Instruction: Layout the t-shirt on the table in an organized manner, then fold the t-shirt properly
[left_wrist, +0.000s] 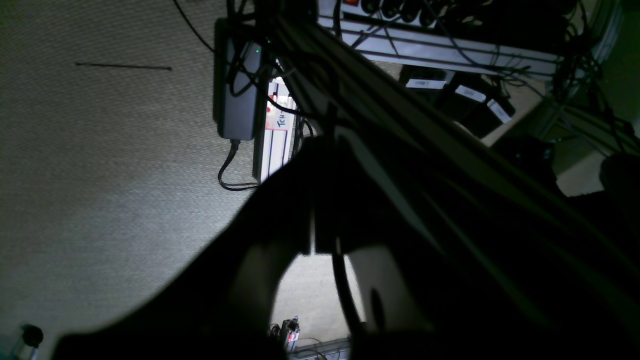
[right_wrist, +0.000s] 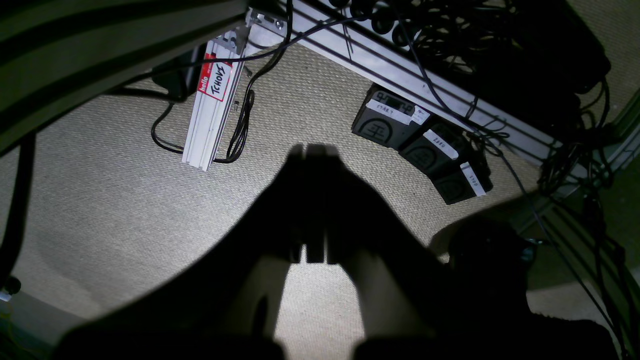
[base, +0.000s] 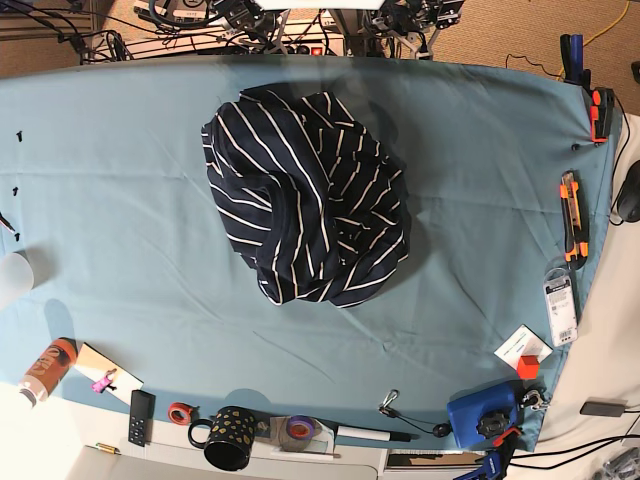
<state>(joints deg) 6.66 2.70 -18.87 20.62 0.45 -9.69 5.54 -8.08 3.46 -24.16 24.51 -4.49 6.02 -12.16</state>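
The t-shirt (base: 305, 195) lies bunched toward twelve o'clock on the table (base: 120, 200), not yet spread; both my jaws are pressed together on nothing, hanging off the table over the floor, seemingly parked before starting.
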